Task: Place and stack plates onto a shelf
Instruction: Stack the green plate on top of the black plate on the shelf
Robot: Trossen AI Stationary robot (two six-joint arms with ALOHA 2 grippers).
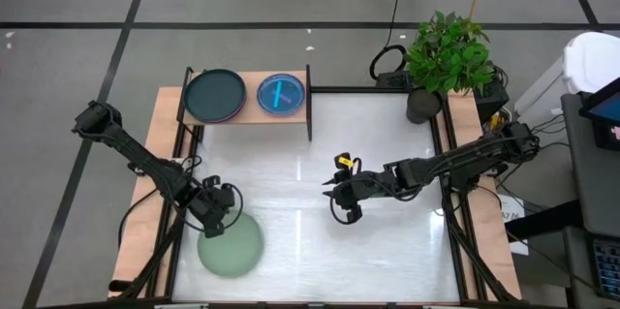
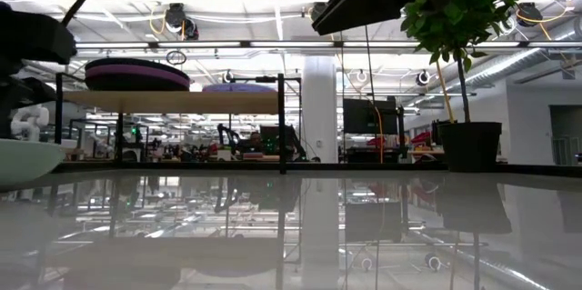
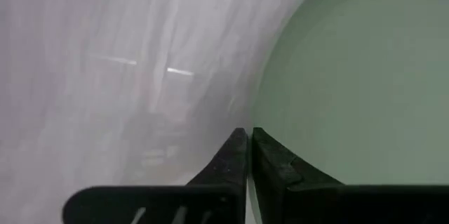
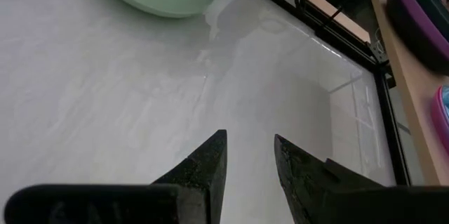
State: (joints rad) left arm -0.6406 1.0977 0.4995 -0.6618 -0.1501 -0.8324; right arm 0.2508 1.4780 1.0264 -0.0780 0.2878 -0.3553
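A sage-green plate (image 1: 231, 243) lies flat near the table's front-left; stacked plates (image 1: 215, 95) fill the shelf (image 1: 247, 115).

light: bright overhead | glare: glossy tabletop (image 2: 364, 235) reflections | blur: left wrist view soft

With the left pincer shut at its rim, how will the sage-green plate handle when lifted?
The sage-green plate looks rigid, so it should lift without flexing. Pinched only at its edge by the left pincer, it may droop or slip; the surface looks smooth.
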